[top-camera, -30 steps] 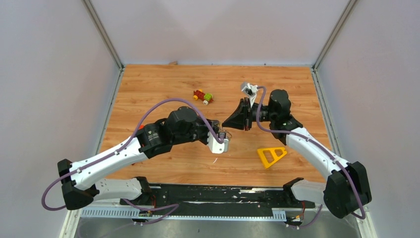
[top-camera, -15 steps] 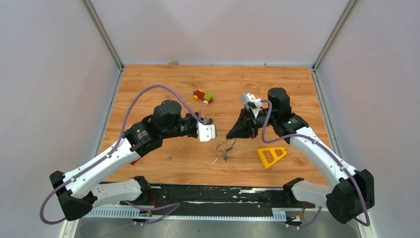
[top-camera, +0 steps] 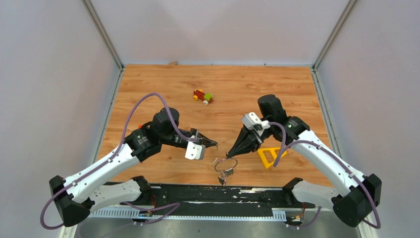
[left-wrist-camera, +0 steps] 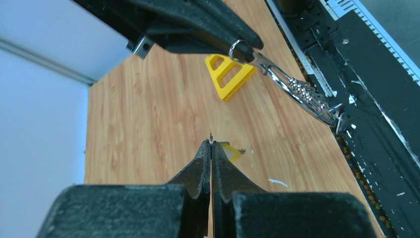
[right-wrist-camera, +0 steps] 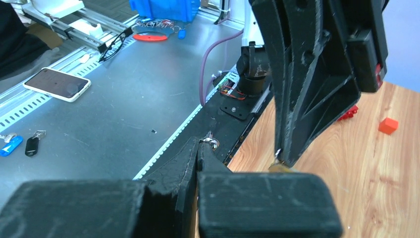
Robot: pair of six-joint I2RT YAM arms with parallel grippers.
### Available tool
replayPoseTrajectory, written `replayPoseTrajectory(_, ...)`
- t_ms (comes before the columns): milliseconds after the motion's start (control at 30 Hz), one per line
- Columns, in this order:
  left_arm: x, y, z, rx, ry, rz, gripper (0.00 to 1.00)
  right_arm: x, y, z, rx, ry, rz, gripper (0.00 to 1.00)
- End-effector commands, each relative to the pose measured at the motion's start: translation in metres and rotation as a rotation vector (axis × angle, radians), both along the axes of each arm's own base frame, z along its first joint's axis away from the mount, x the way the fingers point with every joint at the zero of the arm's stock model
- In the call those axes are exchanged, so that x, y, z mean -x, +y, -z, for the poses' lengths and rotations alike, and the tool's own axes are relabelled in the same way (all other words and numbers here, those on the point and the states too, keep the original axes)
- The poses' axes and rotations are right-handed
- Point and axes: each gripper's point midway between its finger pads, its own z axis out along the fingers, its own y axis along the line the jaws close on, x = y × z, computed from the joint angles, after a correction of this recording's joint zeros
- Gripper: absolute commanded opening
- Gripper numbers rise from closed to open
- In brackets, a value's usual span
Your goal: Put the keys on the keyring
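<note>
Top external: in the last second the right gripper (top-camera: 232, 152) has swung toward the near edge, pinching the keyring (top-camera: 227, 163) with keys (top-camera: 227, 173) dangling beneath; the left gripper (top-camera: 213, 144), fingers pressed together and holding a small key, has drawn clear, but threading isn't done yet

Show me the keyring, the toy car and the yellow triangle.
keyring (top-camera: 226, 171), top view, lower rim
toy car (top-camera: 203, 96), top view, middle of body
yellow triangle (top-camera: 267, 161), top view, lower corner
</note>
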Motion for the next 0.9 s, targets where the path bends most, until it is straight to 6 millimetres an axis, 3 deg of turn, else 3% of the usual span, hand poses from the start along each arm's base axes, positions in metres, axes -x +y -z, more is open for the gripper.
replayPoseTrajectory(0,0.015,-0.007,-0.014,0.080,-0.119,0.141,0.00,0.011,0.005,-0.018,-0.113,-0.059,-0.109,0.00)
replayPoseTrajectory(367,0.018,-0.009,-0.014,0.111,-0.197,0.153,0.00,-0.005,0.021,-0.026,-0.191,0.013,-0.082,0.00)
replayPoseTrajectory(533,0.014,-0.008,-0.011,0.103,-0.204,0.132,0.00,-0.010,0.025,-0.021,-0.184,0.026,-0.066,0.00)
replayPoseTrajectory(667,-0.005,-0.002,-0.007,0.061,-0.207,0.013,0.00,-0.010,0.023,-0.026,-0.185,0.012,-0.062,0.00)
replayPoseTrajectory(867,-0.037,0.009,-0.011,0.000,-0.159,-0.198,0.00,-0.025,0.016,-0.030,-0.143,0.026,-0.015,0.00)
